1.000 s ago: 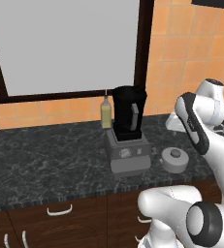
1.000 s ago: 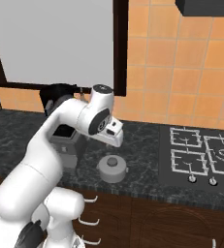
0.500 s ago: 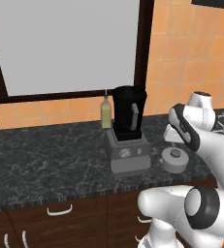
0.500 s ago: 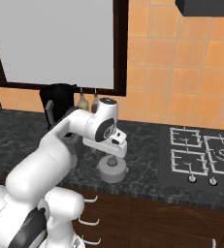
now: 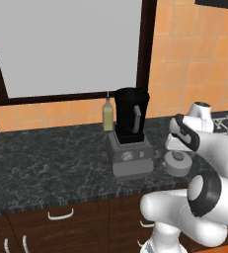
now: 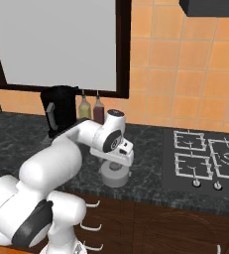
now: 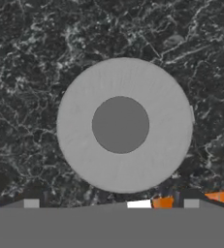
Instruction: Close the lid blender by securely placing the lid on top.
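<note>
Hovering over lid (image 7: pixel 123 124) on counter (image 5: pixel 51 158), gripper (image 6: pixel 117 159) finger spacing can't be told; lid looks light, rigid, best pinched at center knob (image 7: pixel 120 124).

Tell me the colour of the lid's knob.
Darker grey than the light-grey lid; the knob shows best in the hand view.

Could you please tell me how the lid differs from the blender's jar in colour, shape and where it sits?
The lid is light grey; the jar of the blender is black. The lid is squat and round with a darker knob; the jar is tall with a side handle. The lid lies on the counter; the jar stands on its grey base.
</note>
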Robot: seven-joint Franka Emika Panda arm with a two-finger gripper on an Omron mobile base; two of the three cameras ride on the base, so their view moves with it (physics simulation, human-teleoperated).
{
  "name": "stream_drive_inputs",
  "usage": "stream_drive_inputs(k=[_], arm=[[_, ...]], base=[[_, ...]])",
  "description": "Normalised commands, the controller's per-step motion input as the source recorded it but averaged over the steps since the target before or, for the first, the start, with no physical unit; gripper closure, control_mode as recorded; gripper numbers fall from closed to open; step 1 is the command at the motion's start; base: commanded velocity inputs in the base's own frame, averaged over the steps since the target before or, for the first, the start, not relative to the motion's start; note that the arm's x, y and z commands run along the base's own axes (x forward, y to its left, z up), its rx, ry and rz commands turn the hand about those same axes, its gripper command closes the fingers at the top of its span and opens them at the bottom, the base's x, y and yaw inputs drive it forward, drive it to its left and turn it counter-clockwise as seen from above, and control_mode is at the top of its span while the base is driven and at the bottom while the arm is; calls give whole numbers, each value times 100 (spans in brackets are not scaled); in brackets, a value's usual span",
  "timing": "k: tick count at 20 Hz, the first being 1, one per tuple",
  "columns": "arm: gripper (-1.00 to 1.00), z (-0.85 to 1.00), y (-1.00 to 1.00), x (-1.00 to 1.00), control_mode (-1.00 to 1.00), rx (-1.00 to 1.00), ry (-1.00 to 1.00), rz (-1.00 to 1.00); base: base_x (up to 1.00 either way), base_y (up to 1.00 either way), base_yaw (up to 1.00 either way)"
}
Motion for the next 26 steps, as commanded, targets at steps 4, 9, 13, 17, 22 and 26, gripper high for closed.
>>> stream_drive_inputs(k=[4,9,13,17,22,26], arm=[[-100,-32,0,23,-100,0,0,4],[-100,-15,0,9,-100,-2,0,3],[-100,-14,0,8,-100,0,0,3],[-100,-18,0,6,-100,0,0,2],[-100,-1,0,7,-100,0,0,1],[-100,-6,0,11,-100,0,0,0]], base=[[0,0,0],[0,0,0],[0,0,0],[0,0,0],[0,0,0],[0,0,0]])
